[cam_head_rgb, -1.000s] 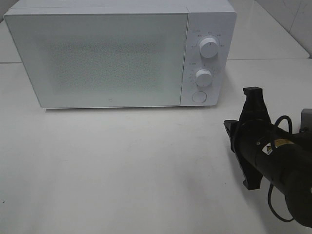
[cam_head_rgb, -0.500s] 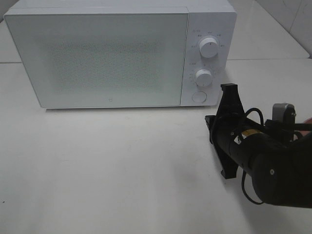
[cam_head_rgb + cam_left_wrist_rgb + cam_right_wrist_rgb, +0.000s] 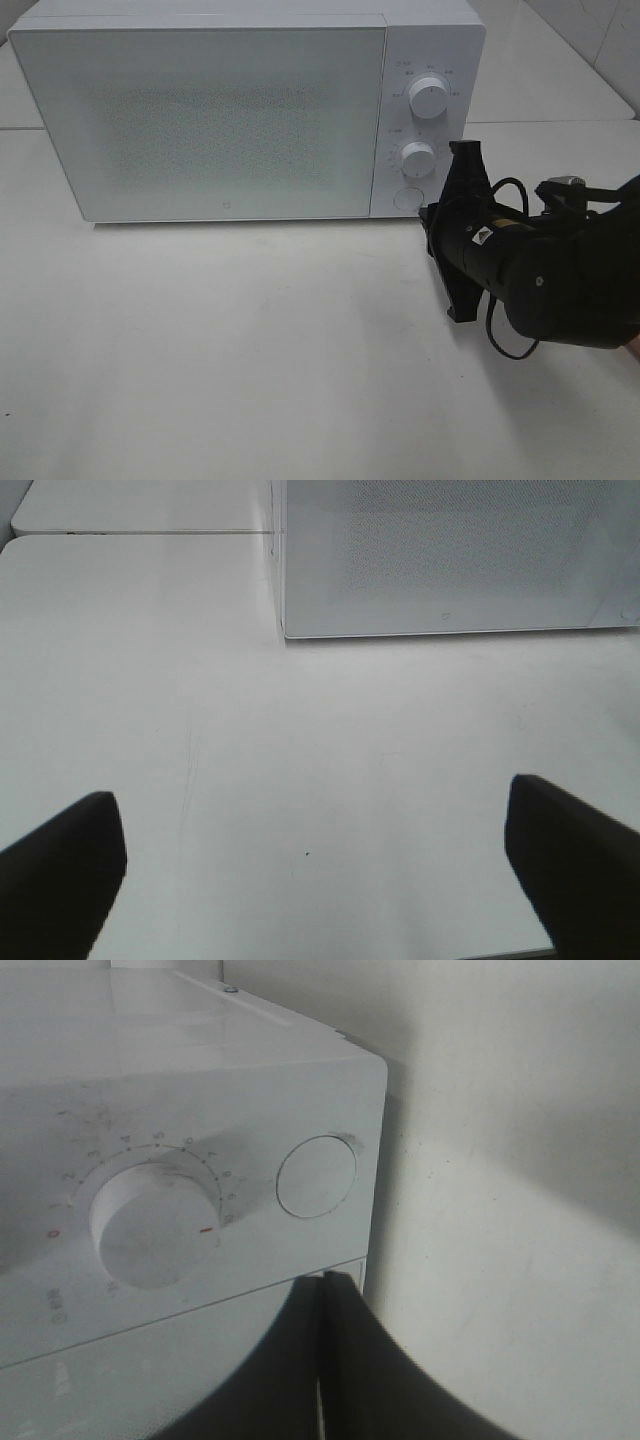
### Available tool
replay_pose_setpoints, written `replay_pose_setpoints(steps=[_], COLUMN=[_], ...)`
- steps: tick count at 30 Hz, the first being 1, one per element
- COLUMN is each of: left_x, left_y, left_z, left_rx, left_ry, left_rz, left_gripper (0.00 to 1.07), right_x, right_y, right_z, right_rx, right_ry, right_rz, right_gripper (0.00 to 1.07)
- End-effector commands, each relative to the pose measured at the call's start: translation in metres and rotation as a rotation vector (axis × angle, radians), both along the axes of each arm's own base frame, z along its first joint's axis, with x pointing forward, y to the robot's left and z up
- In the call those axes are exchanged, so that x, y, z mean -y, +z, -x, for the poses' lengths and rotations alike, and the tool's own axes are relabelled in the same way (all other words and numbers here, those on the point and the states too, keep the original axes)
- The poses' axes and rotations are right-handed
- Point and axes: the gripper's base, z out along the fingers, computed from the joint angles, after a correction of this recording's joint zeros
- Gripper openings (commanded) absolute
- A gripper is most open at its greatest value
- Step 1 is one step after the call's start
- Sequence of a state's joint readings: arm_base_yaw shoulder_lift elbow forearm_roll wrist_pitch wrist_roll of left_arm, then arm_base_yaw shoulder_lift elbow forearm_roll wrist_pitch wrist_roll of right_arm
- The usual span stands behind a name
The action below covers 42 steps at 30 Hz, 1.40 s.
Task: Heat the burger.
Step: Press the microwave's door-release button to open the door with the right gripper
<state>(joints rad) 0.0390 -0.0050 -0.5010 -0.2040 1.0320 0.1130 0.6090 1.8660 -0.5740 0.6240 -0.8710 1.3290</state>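
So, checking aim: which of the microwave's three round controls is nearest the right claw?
The flat bottom button, below the upper knob and lower knob; the shut right claw sits beside it.

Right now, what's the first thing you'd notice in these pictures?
A big white microwave sits at the back of the table, door closed. The black right arm holds its shut gripper close to the microwave's round button. No burger shows anywhere.

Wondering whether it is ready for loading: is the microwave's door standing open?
No, the microwave door sits shut, flush with the control panel beside it in the exterior high view.
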Motion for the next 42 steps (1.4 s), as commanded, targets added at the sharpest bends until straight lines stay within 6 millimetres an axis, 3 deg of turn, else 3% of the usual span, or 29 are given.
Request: replay_pose_setpoints(steps=[1, 29, 42], left_x=[0.0, 0.0, 0.0], left_y=[-0.001, -0.001, -0.001], left_z=[0.003, 0.003, 0.003], left_rx=[0.028, 0.026, 0.026], left_ry=[0.0, 0.0, 0.0], left_rz=[0.006, 0.006, 0.006], left_gripper=[0.98, 0.98, 0.98], right_x=[-0.003, -0.01, -0.001], right_y=[-0.003, -0.028, -0.033], right_z=[-0.01, -0.051, -0.065], right_rx=[-0.003, 0.014, 0.007], right_ry=[0.006, -0.028, -0.037], right_rz=[-0.025, -0.044, -0.028], right_gripper=[0.0, 0.0, 0.0])
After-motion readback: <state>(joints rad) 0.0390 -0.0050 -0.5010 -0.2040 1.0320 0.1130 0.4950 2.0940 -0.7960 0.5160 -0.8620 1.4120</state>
